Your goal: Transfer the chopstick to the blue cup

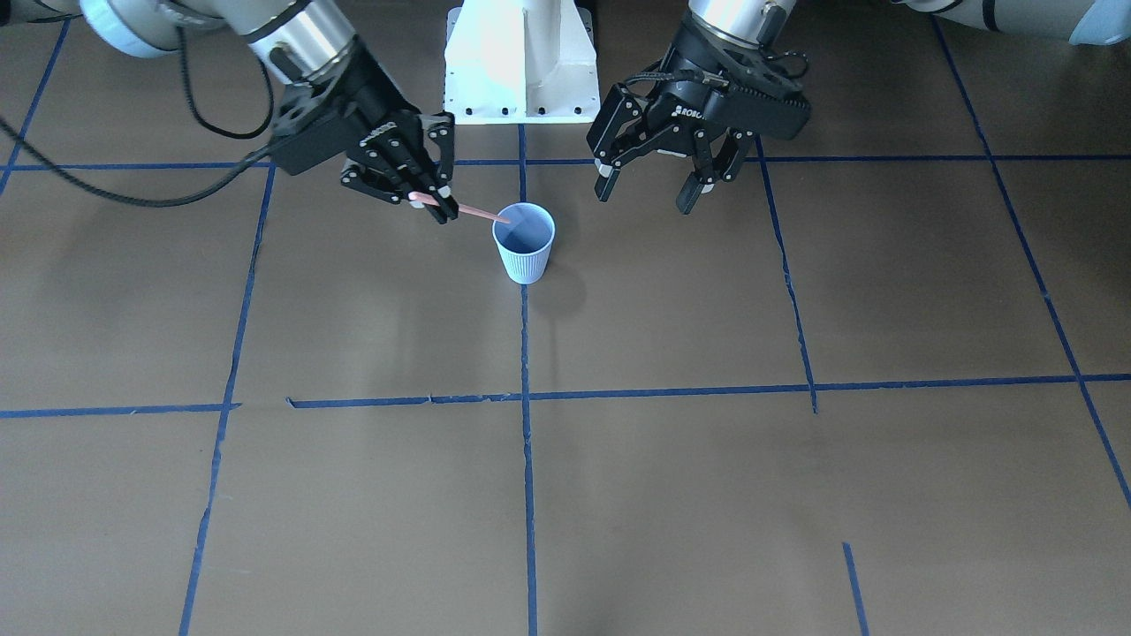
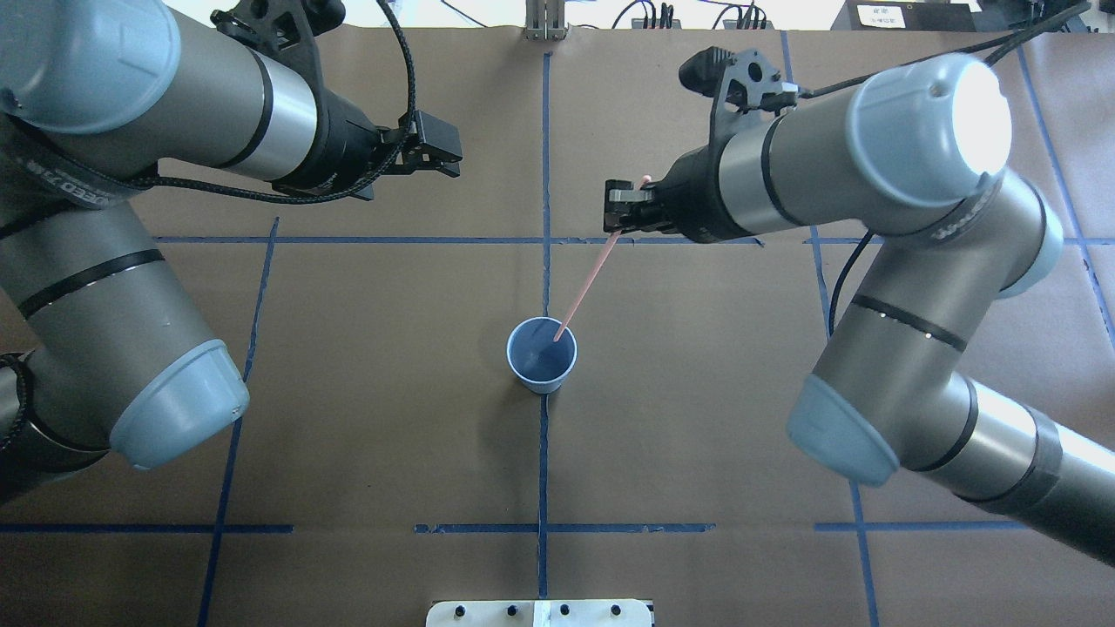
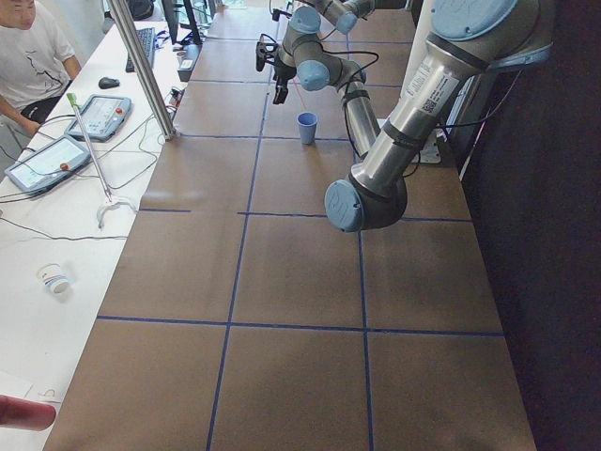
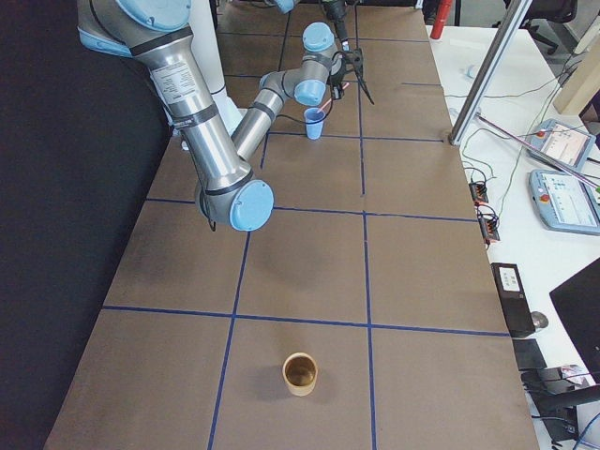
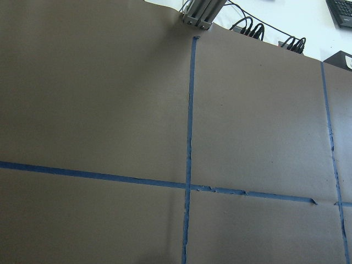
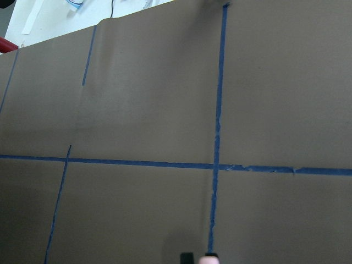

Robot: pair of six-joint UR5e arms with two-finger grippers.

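- Chopstick: one thin, straight pinkish-tan stick [image 1: 477,212]. Its upper end was clamped in the right arm's black two-finger gripper [image 1: 439,205]. The shaft slanted down across the cup's rim and the lower tip sat inside the mouth. Whether the tip reached the cup's floor could not be told.
- Blue cup: one small pale blue ribbed cup [image 1: 526,261], upright on the brown-paper-covered counter [image 1: 707,495]. It stood on a blue tape line [image 1: 528,459] near the middle, and only the stick's tip was in it.
- Right gripper: one, closed tight on the stick's top end, held above and to one side of the blue cup.
- Left arm's black two-finger gripper [image 1: 645,196]: one, with its fingers spread apart and holding nothing. It hovered over the counter on the cup's other side, not touching it.
- Tan paper cup [image 4: 300,373]: one, short and upright, at the counter's end on the robot's right. It was well apart from the blue cup.
- Progress, as judged — the stick was grasped, lifted and brought to the cup, with its tip already in the mouth. Left to do — release it so it comes to rest leaning in the cup, then draw the arm clear.
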